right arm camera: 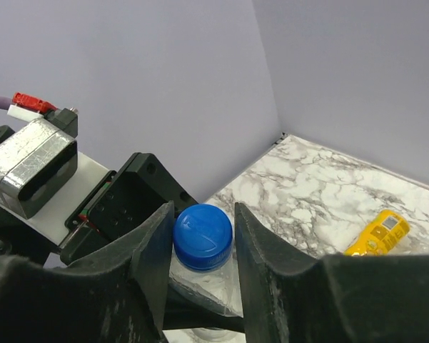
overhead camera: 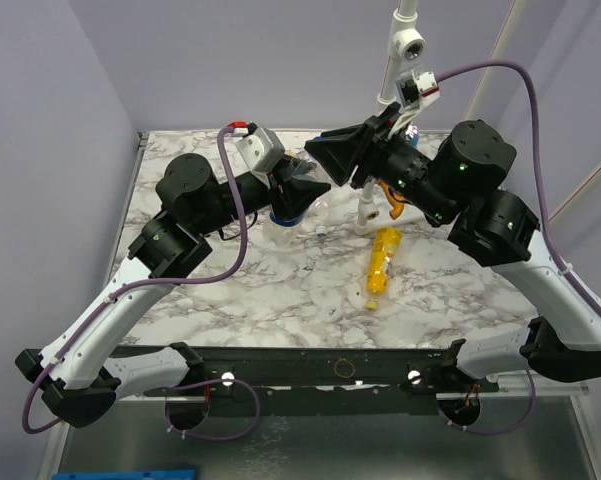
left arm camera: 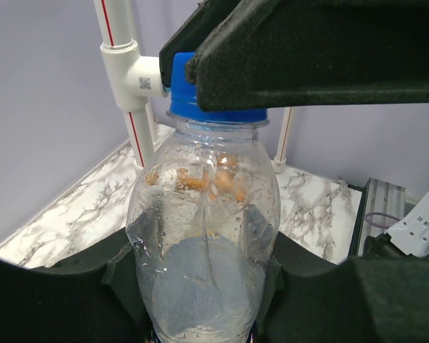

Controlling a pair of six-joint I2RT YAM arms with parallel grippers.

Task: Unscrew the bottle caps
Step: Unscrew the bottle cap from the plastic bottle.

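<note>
At the near edge of the marble table point(overhead camera: 230, 290) the two arm bases sit side by side, well nearer than the clear bottle point(left arm camera: 203, 214). Both arms angle forward and inward toward it. To the right of the clear bottle and nearer the bases, a yellow bottle point(overhead camera: 383, 262) lies on its side on the marble. It is well apart from the clear bottle and from both grippers.

The left gripper point(overhead camera: 302, 190) grasps the clear bottle around its body. In the left wrist view its black fingers point(left arm camera: 57, 300) close on the lower part from both sides, and the thin plastic between them is creased and dented. The bottle stands neck up in that view; whether its base rests on the table cannot be told.

The blue cap point(left arm camera: 178, 93) sits on the neck of the clear bottle. The right gripper point(right arm camera: 203, 218) points in from the right of the clear bottle, level with its top, with one finger on each side of the blue cap. The fingers stand very close against the cap's rim, but whether they pinch it or only flank it cannot be told.

Beyond the clear bottle and to its right, an orange object point(overhead camera: 395, 203) shows partly under the right arm, too hidden to name. Farther beyond the clear bottle, a white pipe post point(left arm camera: 120, 64) rises from the table, in front of the lilac wall point(left arm camera: 43, 107).
</note>
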